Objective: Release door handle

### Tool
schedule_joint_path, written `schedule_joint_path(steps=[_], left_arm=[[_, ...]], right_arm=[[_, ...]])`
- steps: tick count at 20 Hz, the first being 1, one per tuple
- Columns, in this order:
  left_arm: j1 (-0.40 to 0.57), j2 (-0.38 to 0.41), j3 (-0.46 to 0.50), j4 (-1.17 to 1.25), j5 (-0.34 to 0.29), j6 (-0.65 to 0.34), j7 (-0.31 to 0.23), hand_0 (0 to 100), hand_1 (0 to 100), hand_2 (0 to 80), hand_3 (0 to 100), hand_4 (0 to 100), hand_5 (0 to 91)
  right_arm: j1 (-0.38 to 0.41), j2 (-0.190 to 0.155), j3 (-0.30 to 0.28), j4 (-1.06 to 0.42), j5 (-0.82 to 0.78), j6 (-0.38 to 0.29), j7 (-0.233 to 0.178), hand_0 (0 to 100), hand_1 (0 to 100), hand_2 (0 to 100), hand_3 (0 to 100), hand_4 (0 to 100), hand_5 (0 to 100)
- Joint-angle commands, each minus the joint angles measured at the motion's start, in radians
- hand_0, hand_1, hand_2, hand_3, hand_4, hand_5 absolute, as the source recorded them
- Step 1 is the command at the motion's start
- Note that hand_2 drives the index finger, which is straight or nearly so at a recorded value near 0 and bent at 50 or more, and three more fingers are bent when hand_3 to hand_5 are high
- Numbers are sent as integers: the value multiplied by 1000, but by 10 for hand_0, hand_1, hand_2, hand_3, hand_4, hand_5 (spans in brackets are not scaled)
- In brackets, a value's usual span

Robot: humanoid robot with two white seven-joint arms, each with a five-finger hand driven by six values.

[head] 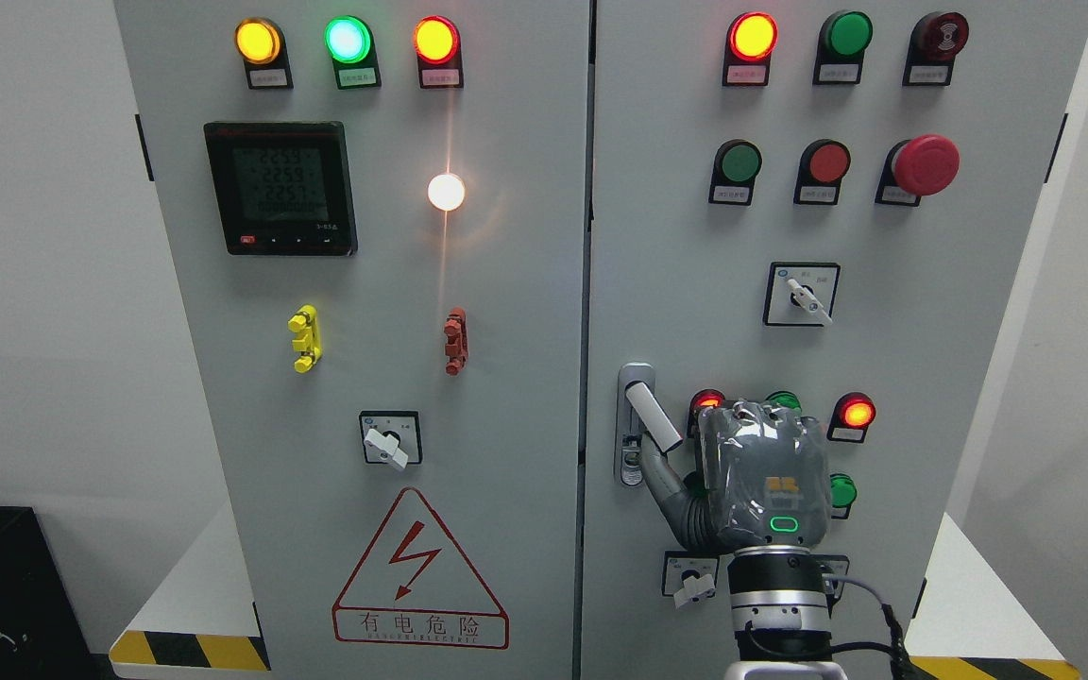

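Observation:
The door handle (650, 416) sits at the left edge of the right cabinet door (931, 312). Its white lever has swung out of the silver plate (632, 467) and slants down to the right. My right hand (695, 477) comes up from the bottom edge, its grey back facing me, just right of the handle. Its thumb (659, 482) stretches left to the plate under the lever's lower end and is not wrapped around the lever. The other fingers are hidden behind the hand. My left arm is out of view.
The hand covers part of a cluster of red and green lamps (856, 413). Rotary switches (692, 578) (801, 295) and a red mushroom button (924, 164) stick out of the right door. The left door (506, 312) carries a meter, lamps and a warning triangle.

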Motion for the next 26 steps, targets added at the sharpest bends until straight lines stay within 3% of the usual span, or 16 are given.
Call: schedule_joint_path(steps=[1,26], left_arm=[[17,0,0,0,0,-1,0,120,556,0,0,0,0],[17,0,0,0,-1,-1,0,120,556,0,0,0,0]], right_arm=[[0,0,-5,-5,0,0,0,487,330,971,1000,1000,1000],[0,-2,-5,-13,0,11,-3,493,319,972,1000,1000,1000]])
